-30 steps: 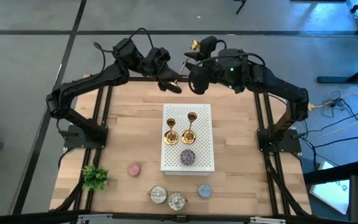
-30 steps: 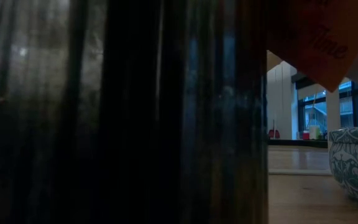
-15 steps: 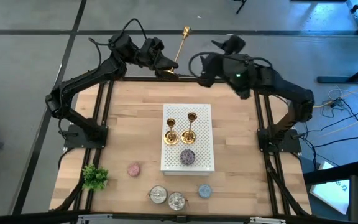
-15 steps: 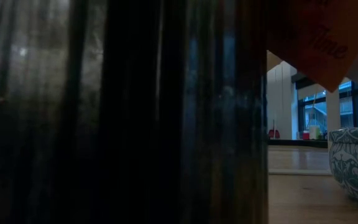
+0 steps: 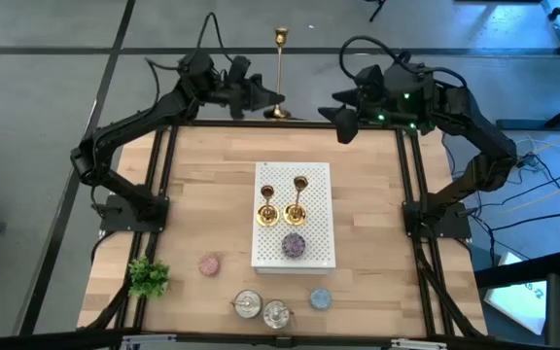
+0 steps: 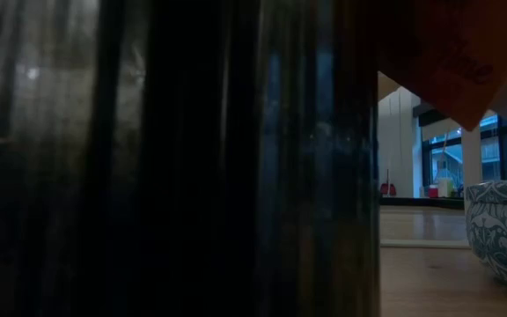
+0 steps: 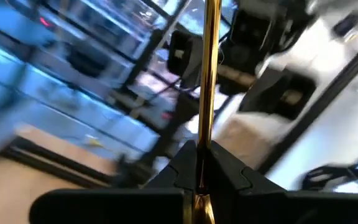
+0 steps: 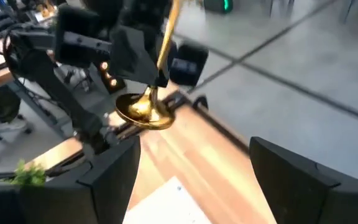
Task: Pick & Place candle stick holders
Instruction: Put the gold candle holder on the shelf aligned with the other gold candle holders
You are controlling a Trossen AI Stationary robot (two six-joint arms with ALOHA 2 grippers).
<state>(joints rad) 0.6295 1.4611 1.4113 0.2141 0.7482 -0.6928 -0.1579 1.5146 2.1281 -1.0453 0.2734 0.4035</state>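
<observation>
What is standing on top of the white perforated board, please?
Two candle stick holders stand side by side on the white perforated board, with a purple disc nearer the front; anything beneath them is hidden.

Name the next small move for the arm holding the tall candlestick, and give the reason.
Probably carry the tall candlestick, clamped in the left gripper by its stem, toward the white board, where two candlesticks already stand. The right gripper is open and clear.
</observation>
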